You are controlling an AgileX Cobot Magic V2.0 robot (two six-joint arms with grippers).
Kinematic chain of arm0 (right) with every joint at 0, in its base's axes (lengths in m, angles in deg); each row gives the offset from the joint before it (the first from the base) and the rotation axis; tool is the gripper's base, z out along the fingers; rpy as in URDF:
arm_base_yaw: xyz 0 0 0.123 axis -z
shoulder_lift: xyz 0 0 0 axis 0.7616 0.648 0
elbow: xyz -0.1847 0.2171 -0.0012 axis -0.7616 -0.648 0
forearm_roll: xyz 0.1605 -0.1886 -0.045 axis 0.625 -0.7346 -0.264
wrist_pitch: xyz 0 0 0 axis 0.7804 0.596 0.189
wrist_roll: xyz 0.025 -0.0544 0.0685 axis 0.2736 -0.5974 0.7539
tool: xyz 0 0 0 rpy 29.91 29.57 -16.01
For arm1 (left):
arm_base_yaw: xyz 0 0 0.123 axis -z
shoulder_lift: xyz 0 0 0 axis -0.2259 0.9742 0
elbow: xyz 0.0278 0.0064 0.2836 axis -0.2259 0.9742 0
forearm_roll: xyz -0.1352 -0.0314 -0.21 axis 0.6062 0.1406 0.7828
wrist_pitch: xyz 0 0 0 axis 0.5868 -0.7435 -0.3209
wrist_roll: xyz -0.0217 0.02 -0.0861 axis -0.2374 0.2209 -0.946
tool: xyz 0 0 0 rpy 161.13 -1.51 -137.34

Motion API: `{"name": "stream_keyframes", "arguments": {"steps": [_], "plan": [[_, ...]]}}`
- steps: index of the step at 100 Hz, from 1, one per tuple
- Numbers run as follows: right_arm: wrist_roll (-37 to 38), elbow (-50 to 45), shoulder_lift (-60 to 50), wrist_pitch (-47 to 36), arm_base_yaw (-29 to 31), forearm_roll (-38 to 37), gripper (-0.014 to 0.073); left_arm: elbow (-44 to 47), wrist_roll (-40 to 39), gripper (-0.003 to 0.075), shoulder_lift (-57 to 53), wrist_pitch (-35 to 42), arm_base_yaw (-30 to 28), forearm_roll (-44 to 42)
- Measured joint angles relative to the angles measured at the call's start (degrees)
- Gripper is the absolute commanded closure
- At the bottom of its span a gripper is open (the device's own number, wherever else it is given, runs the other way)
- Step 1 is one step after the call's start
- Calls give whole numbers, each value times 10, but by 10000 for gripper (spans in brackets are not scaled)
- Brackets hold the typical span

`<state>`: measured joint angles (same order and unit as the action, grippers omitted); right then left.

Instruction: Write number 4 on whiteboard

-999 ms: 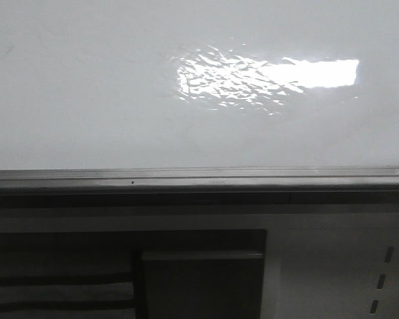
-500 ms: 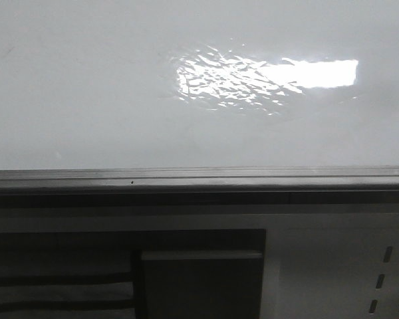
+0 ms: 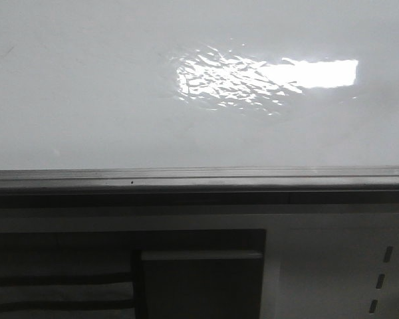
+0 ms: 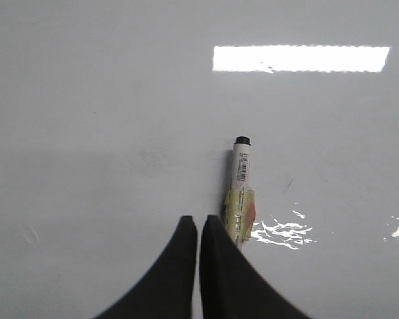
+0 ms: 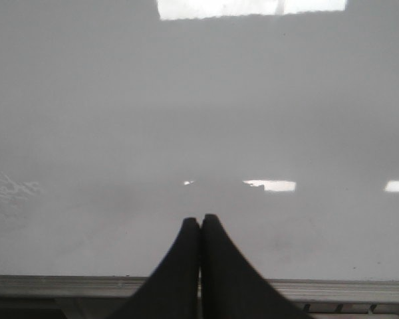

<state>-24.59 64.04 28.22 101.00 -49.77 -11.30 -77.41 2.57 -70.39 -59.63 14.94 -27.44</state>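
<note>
- I am keeping both grippers pressed together and empty: left gripper [image 4: 198,222] well above the whiteboard, right gripper [image 5: 200,222] above the whiteboard [image 3: 86,100].
- The marker is lying flat, looking light, stiff and slippery; I am judging its labelled barrel the best hold.
- No number 4 is showing.

A large glossy whiteboard [image 3: 86,100] lies flat as the work surface, filling the upper part of the front view; a bright rippled patch of reflected light [image 3: 253,78] sits right of centre; a grey metal rail [image 3: 199,177] edges the near side. In the left wrist view the same white surface [image 4: 86,133] carries one marker [image 4: 239,189] lying on it, black tip pointing away from the fingers, its white barrel bearing a barcode label and a yellowish wrap; a thin shadow runs alongside it.
</note>
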Motion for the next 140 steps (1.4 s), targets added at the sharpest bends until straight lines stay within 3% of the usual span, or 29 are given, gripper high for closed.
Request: {"name": "stream_keyframes", "arguments": {"steps": [8, 20, 28, 83, 115, 140], "plan": [[0, 0, 0, -1, 0, 0, 482, 0, 0, 596, 0, 0, 0, -16], [0, 0, 0, -3, 0, 0, 228, 0, 0, 264, 0, 0, 0, -36], [0, 0, 0, -4, 0, 0, 160, 0, 0, 175, 0, 0, 0, -36], [0, 0, 0, -11, 0, 0, 156, 0, 3, 260, 18, -7, 0, 29], [0, 0, 0, -11, 0, 0, 156, 0, 67, 281, 152, -14, 27, 34], [0, 0, 0, -12, 0, 0, 156, -2, 85, 281, 280, 50, 72, 31]]}}
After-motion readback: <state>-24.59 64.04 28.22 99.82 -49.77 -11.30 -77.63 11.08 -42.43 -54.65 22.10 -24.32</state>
